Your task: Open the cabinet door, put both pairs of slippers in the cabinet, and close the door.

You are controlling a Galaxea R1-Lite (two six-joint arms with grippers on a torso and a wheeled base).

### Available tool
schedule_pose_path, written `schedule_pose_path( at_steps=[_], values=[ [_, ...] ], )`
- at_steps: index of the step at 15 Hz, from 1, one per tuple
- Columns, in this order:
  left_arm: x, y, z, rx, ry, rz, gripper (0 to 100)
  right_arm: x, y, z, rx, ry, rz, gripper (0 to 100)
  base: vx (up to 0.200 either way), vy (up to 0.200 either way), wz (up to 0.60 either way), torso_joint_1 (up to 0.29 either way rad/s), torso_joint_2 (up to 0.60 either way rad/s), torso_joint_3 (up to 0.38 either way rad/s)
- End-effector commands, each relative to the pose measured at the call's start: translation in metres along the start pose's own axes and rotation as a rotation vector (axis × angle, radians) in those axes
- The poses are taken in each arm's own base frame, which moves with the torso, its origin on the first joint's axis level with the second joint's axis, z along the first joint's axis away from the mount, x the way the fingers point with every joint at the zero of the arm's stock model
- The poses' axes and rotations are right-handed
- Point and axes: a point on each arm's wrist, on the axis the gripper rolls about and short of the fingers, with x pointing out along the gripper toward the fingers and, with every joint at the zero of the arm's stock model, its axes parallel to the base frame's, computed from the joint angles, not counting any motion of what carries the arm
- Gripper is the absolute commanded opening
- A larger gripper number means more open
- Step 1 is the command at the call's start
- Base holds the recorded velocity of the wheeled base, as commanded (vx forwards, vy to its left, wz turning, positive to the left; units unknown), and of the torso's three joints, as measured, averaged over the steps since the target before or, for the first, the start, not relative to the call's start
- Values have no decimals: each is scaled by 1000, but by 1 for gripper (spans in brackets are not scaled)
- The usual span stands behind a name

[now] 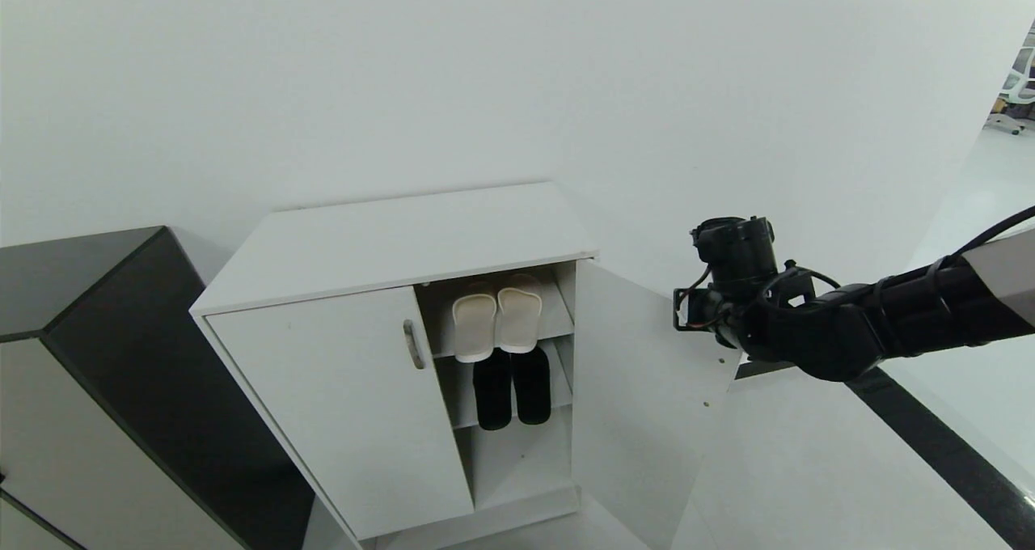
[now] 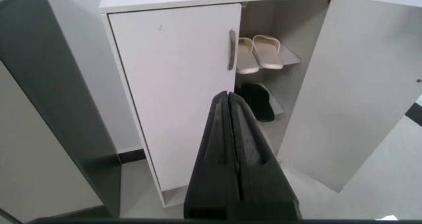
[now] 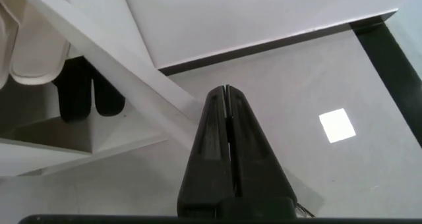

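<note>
Right now, a white cabinet is seen against the wall. Its right door is swung wide open, and its left door is shut, with a small metal handle near its inner edge. Both pairs of slippers are found inside the cabinet. The white slippers are laid side by side on the top shelf, with their heels sticking out over the front. The black slippers are laid on the shelf just below them, also side by side.

The right gripper is held just beside the outer edge of the open door, with its two fingers pressed together and nothing between them. It cannot be told if the door is touched. The left gripper is held in front of the shut left door, well apart from it, and its fingers are pressed together too.

A dark cabinet is placed just left of the white one. A black stripe is seen on the floor on the right.
</note>
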Motion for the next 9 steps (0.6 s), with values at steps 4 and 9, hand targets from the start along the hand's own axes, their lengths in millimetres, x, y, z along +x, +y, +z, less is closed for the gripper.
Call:
schedule_pose_path(
  at_steps=[4, 9],
  values=[
    [0, 0, 0, 0, 1, 1, 0, -64, 33, -7, -50, -15, 161, 0, 0, 0, 0, 0, 0, 0],
    [0, 0, 0, 0, 1, 1, 0, -94, 31, -10, -60, -17, 304, 0, 0, 0, 0, 0, 0, 0]
  ],
)
